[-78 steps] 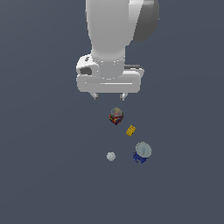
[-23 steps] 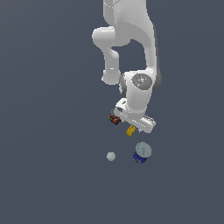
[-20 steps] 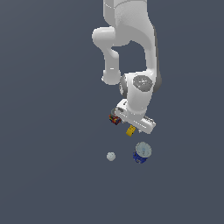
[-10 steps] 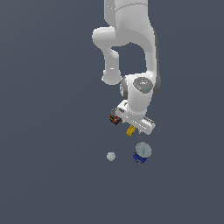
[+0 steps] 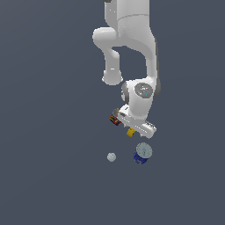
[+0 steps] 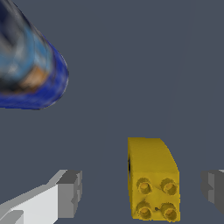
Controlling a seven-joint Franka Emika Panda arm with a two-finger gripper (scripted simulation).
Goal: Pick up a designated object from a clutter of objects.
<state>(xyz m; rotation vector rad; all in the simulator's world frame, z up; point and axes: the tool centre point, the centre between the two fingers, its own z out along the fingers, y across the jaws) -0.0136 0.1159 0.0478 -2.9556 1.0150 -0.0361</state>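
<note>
The designated object, a small yellow studded block [image 6: 153, 179], lies on the grey floor between my two fingertips [image 6: 70, 194] in the wrist view, with a gap on each side. In the exterior view it [image 5: 130, 132] peeks out just under my hand. My gripper [image 6: 142, 192] is open around it and low over the floor; in the exterior view the fingertips show just below the hand. The red multicoloured can [image 5: 114, 119] sits partly hidden behind the hand. The blue can with a pale top [image 5: 142, 152] [image 6: 28, 65] and the white ball [image 5: 111, 157] lie nearby.
The blue can is a short way beyond the block in the wrist view. The white arm rises above the clutter in the exterior view. The floor is plain dark grey all around.
Compared with several seconds ago, the arm has come down from above onto the clutter. Over the last second it has barely moved.
</note>
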